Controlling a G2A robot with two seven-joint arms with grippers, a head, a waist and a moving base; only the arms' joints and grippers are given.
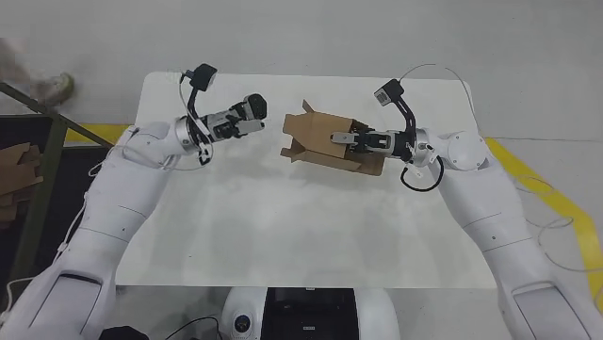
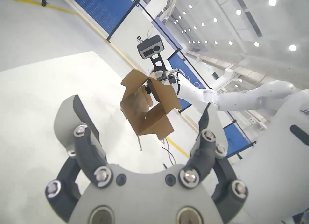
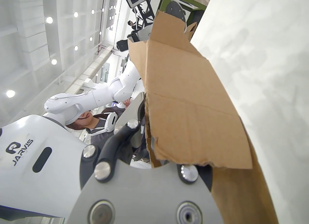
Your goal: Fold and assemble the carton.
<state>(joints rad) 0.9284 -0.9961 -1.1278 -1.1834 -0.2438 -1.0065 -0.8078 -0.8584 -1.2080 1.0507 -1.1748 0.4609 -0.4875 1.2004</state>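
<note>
Right gripper (image 1: 347, 137) has the carton (image 1: 316, 140) over the far middle of the worktop (image 1: 283, 236), its fingers (image 3: 141, 113) clamped on 1 cardboard wall. The box is opened into a rough tube with its flaps (image 1: 306, 112) splayed, none folded in yet. Whether its lower edge rests on the surface I cannot tell. Left gripper (image 1: 261, 117) hovers just beside the open end, fingers (image 2: 79, 118) wide apart and empty, facing straight into the mouth of the box.

Here is the danger as I read it: 1 wall is all that holds this carton, so a push from the left side could rack the tube flat or swing it round the grip. The cardboard edge by the right fingers looks ragged, and a hard tug there might tear it through. Come in off-centre and a flap may buckle outward instead of folding in.

The surface is a plain white worktop, smooth and likely slippery, so the box gets little friction to brace against. Around it lies a pale workshop floor (image 1: 377, 20) with a yellow line (image 1: 513, 163), blue panels (image 2: 96, 0) and rows of ceiling lights (image 2: 272, 2) overhead.
</note>
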